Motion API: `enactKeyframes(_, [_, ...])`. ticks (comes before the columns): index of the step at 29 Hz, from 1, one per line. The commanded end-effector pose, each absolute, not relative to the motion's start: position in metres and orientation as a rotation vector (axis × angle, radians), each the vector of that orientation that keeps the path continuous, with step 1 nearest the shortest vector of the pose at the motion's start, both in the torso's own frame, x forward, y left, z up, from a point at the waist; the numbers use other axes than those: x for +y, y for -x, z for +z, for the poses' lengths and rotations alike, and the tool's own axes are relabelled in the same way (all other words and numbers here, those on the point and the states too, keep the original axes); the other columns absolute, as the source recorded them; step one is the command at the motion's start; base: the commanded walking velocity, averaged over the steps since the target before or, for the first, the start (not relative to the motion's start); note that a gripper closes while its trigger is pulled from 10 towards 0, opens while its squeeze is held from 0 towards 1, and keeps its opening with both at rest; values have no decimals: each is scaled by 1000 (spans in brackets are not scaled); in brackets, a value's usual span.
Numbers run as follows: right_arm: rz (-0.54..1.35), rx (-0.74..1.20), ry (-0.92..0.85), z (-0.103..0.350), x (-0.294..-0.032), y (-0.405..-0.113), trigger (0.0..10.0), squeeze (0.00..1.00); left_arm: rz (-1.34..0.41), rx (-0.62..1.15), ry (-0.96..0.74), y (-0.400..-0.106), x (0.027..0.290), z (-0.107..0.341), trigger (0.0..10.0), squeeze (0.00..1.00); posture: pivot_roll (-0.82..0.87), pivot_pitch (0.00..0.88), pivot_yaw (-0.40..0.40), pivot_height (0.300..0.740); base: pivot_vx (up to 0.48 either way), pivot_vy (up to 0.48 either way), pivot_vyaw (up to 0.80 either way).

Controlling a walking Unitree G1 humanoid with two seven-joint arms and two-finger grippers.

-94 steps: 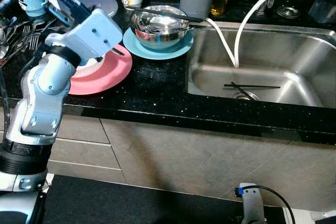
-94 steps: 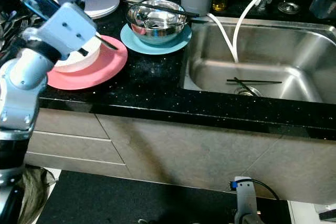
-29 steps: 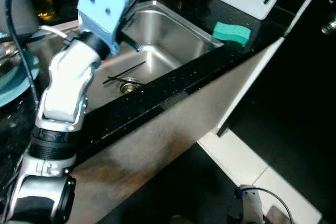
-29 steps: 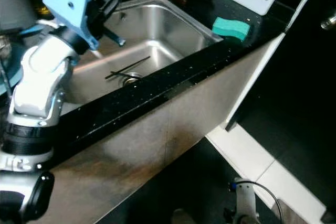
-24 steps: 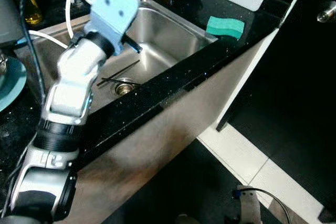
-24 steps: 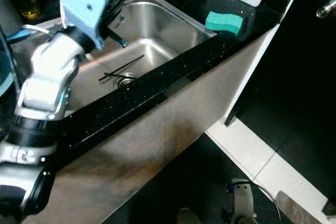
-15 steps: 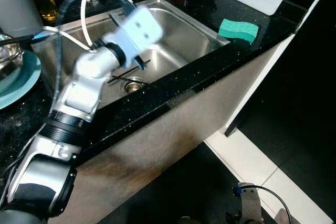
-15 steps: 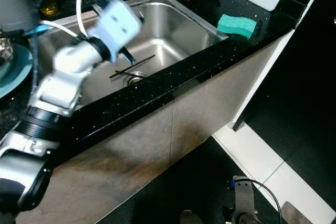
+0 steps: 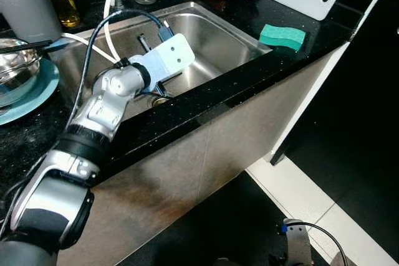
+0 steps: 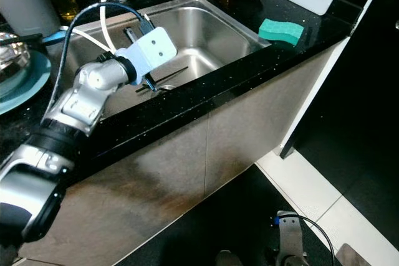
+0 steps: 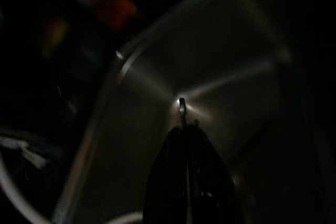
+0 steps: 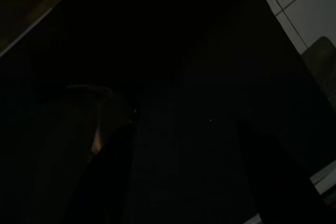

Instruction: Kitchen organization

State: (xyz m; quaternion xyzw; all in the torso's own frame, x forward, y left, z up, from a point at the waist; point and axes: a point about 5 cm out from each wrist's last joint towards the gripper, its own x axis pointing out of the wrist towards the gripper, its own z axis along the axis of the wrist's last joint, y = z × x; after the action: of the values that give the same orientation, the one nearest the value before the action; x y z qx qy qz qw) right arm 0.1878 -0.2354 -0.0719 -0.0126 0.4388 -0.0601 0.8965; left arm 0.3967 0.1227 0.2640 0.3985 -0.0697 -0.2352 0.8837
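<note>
Chopsticks, two dark ones, lie crossed on the sink floor by the drain. One green sponge sits on the black worktop at the sink's right; one steel bowl rests on a teal plate to the left. Left arm reaches out over the basin, left tool pinched together on a thin utensil. Right tool hangs over the floor, fingers spread.

The silver left arm reaches over the black speckled stone desk and the stainless steel sink, its claw well above the thin black chopsticks on the sink floor. A green rectangular sponge lies on the desk just right of the sink, a teal round plate sits at the left, and a white hose curves into the basin.
</note>
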Motion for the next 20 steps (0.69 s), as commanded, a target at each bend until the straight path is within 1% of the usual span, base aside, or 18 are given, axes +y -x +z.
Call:
enactKeyframes(1, [-129, 929, 25, -76, -234, -180, 10000, 0, -489, -95, -783, -399, 125, 256, 10000, 0, -28, 159, 30, 740, 0, 0, 0])
enactKeyframes(3, [-129, 929, 25, -76, -234, -180, 10000, 0, -489, -80, -778, -401, 126, 253, 10000, 0, -28, 159, 30, 740, 0, 0, 0])
enactKeyframes(7, [-130, 927, 25, -76, -234, -181, 10000, 0, -500, -25, -686, -403, 127, 239, 10000, 0, -27, 166, 33, 740, 0, 0, 0])
enactKeyframes(12, [-128, 927, 25, -76, -234, -180, 10000, 0, -477, -23, -651, -407, 131, 240, 10000, 0, -26, 154, 32, 740, 0, 0, 0])
enactKeyframes(13, [-127, 927, 26, -76, -234, -180, 10000, 0, -465, -26, -643, -407, 132, 241, 10000, 447, -25, 150, 32, 740, 0, 0, 0])
enactKeyframes(14, [-126, 927, 26, -76, -234, -180, 10000, 0, -460, -27, -625, -408, 133, 242, 10000, 1000, -25, 150, 32, 740, 0, 0, 0])
enactKeyframes(20, [-122, 928, 27, -76, -233, -180, 10000, 0, -454, -39, -616, -409, 133, 245, 10000, 1000, -25, 137, 33, 740, 0, 0, 0])
